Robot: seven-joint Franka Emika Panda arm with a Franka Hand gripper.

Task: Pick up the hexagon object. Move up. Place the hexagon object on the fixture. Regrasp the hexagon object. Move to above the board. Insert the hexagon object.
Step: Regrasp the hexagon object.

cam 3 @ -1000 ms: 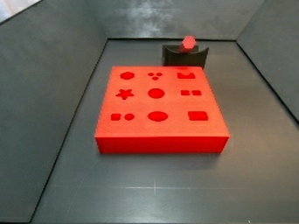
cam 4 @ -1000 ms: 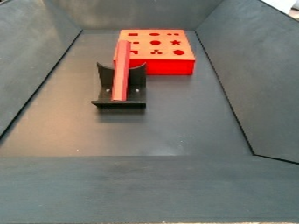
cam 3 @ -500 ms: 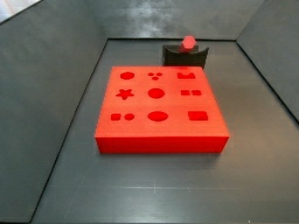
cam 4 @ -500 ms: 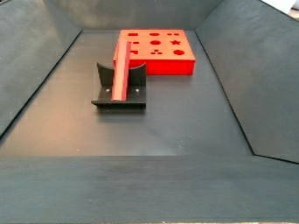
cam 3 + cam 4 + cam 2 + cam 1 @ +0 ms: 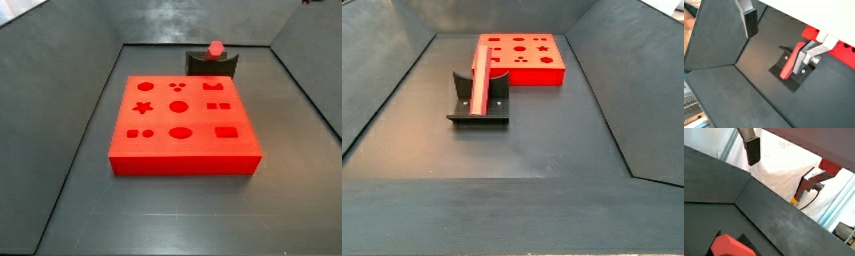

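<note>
Peg [image 5: 481, 77] is already parked on the fixture [image 5: 477, 110], so by my read the regrasp is what's up next. In a side view it lies along the fixture with its far end pointing toward the board [image 5: 521, 58], leaning up against the fixture's upright part. From the opposite side view you only see its end poking up over the fixture [image 5: 213, 66], just behind the board [image 5: 182, 122].

The end effector [image 5: 781, 28] isn't in either side view, so it's up and away from everything. In a wrist view the peg [image 5: 790, 61] and fixture [image 5: 791, 70] sit well below it on the counter [image 5: 737, 95]. One finger [image 5: 749, 21] shows clearly as a silver plate with a dark pad; the other finger [image 5: 815, 50] overlaps the peg in the picture but doesn't look to be touching it. Nothing is between them, so it's spread wide and carrying nothing.

What the next move hangs on: the peg's long axis runs roughly crosswise to the line between the two fingers, which is what you want for closing on its slim sides. So I'd guess it's mostly a straight drop toward the fixture, maybe a small shift to centre the peg between the fingers.

The remaining wrist view only catches one corner of the peg [image 5: 731, 246], not much help.
</note>
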